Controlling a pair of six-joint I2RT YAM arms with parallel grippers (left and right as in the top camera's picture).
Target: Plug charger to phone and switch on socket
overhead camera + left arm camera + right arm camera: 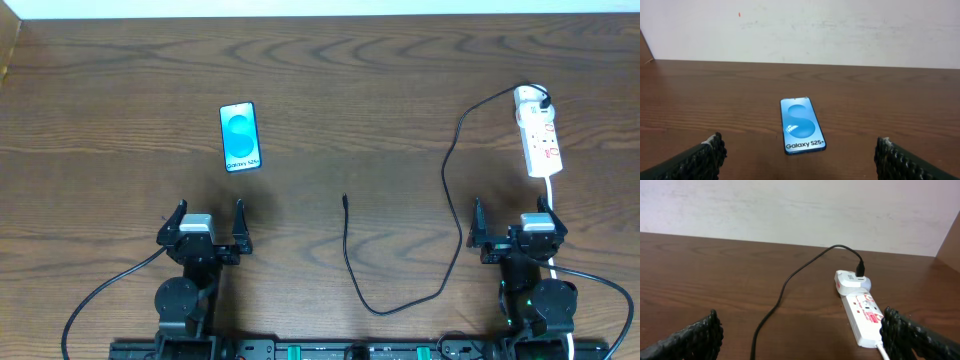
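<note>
The phone lies flat on the table at the left, screen glowing blue with "Galaxy S25+"; it also shows ahead in the left wrist view. The white power strip lies at the far right, seen too in the right wrist view. The black charger cable runs from its plug in a white adapter at the strip's far end, loops down the table, and ends at a connector tip mid-table. My left gripper is open and empty, nearer than the phone. My right gripper is open and empty, just nearer than the strip.
The strip's white cord runs back toward the right arm's base. A pale wall stands behind the table's far edge. A wooden side panel rises at the far right.
</note>
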